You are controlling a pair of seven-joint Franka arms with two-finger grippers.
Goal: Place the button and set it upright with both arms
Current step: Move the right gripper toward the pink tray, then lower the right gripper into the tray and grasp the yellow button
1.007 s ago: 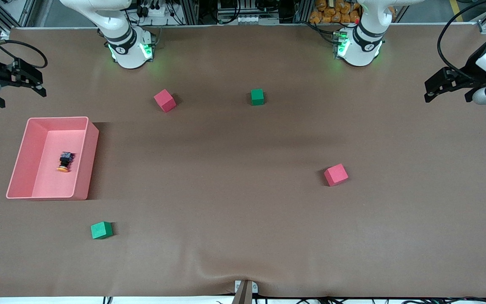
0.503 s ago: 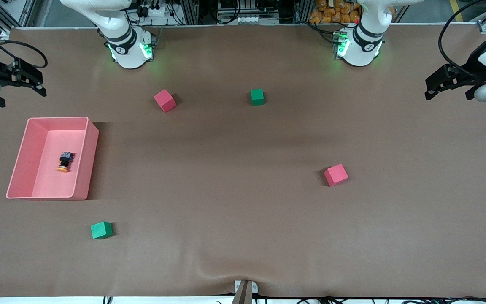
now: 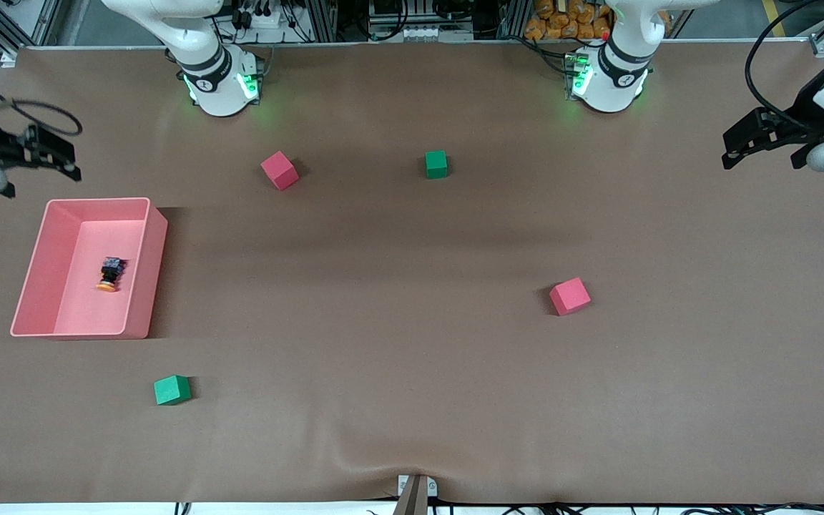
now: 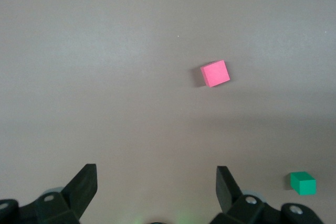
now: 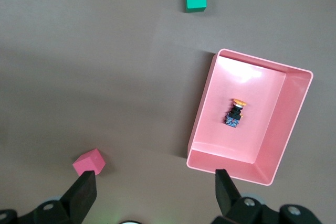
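Button [image 3: 109, 275] on its side in pink bin [image 3: 40, 247], sharper in right wrist view. Right gripper [image 3: 61, 156], left gripper [image 3: 737, 146]: jaws apart, empty, aloft at table ends.

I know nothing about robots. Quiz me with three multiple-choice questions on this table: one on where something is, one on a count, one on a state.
1. Where is the button?
A. in the pink tray
B. on a green cube
C. in a claw

2. How many foam cubes are on the table?
A. two
B. four
C. six

3. How does the button lie?
A. upright
B. on its side
C. hidden

Answers:
1. A, it rests on the tray floor.
2. B, red cubes and, green cubes and.
3. B, its orange cap points sideways in the right wrist view.
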